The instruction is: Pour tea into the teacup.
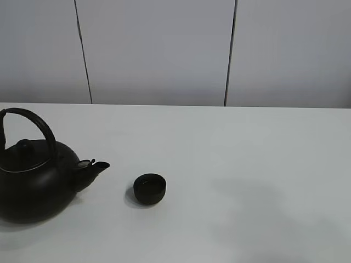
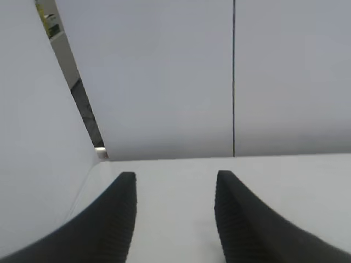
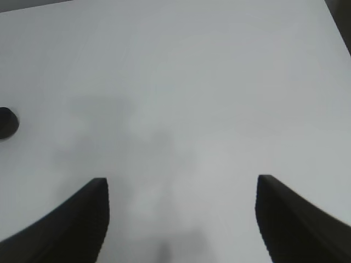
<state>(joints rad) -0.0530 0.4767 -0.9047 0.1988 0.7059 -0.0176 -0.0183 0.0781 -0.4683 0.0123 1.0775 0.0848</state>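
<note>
The small matte-black teacup (image 1: pixel 149 188) stands on the white table, a little left of the middle in the high view. A big black kettle (image 1: pixel 34 178) with an arched handle sits at the left edge, its short spout (image 1: pixel 96 167) aimed at the cup. The teacup's edge (image 3: pixel 7 122) also shows in the right wrist view, far from the fingers. My left gripper (image 2: pixel 173 183) is open with nothing between its ribbed fingers, facing the wall over bare table. My right gripper (image 3: pixel 182 189) is open wide above bare table. Neither gripper appears in the high view.
The white table (image 1: pixel 247 164) runs back to a pale panelled wall (image 1: pixel 159 49) with dark vertical seams. A soft shadow lies on the table at the right of the cup.
</note>
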